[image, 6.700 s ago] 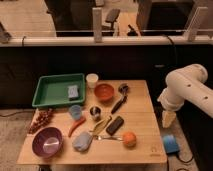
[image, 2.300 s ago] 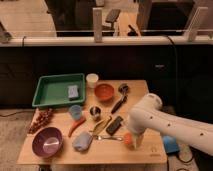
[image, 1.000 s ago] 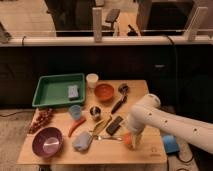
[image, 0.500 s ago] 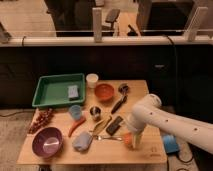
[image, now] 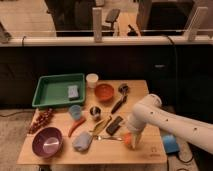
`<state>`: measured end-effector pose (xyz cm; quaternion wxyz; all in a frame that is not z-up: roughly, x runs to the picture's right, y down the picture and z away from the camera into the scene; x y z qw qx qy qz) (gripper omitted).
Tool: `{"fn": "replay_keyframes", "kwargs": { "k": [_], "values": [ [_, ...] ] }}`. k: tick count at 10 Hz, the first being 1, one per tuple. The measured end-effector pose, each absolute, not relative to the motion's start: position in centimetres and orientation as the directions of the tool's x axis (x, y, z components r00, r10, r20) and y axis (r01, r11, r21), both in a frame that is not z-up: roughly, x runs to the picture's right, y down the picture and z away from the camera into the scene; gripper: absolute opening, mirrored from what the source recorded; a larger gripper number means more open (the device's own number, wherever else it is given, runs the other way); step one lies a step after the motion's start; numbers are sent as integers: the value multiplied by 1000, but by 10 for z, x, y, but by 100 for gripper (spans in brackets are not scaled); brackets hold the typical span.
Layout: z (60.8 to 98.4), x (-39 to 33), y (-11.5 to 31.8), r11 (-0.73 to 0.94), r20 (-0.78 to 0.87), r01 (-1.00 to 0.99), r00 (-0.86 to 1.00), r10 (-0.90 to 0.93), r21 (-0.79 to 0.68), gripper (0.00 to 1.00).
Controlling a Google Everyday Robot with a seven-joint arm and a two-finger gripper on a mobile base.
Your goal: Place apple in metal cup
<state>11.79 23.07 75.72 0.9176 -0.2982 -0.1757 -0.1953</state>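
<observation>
Wooden table (image: 142, 90), seen from above and in front. White arm comes in from lower R, runs up-left to a bulky rounded joint over the table's R edge, then turns steeply down toward the front-R part of the tabletop. Gripper (image: 133, 136) hangs at the end of that downward link, pointing approx straight down, low over the wood and right at the apple (image: 128, 142). Only a sliver of orange shows at the gripper's lower-L side; the rest is covered. Can't tell how wide the gripper is set, nor whether it has hold of the apple or is just against it. The apple sits on the wood. Metal cup (image: 95, 112) stands upright nr table centre, dark inside, well apart from apple and gripper, up and to the L of them. Betw. cup and apple: a black flat oblong object (image: 114, 125) and some thin cutlery (image: 106, 136) lying flat. Pale blue cup (image: 75, 111) just L of the metal cup. Red-orange bowl (image: 104, 92) behind it; white cup (image: 92, 80) at the back edge. Green tray (image: 50, 80) at back L w/ a grey-blue sponge (image: 73, 91) inside. Black ladle (image: 121, 97) lies R of the bowl. Front L: purple bowl (image: 47, 141), grey cloth (image: 82, 141) beside it, a red-orange curved item (image: 76, 126), and a dark red bunch (image: 41, 120) at the L edge. Blue object (image: 170, 143) off the table, lower R, partly behind the arm.
</observation>
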Motion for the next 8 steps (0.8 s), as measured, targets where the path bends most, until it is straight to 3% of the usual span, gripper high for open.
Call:
{"fn": "replay_keyframes", "kwargs": {
  "k": [8],
  "values": [
    [763, 116, 233, 752, 451, 452, 862, -230, -480, 80]
  ]
}}
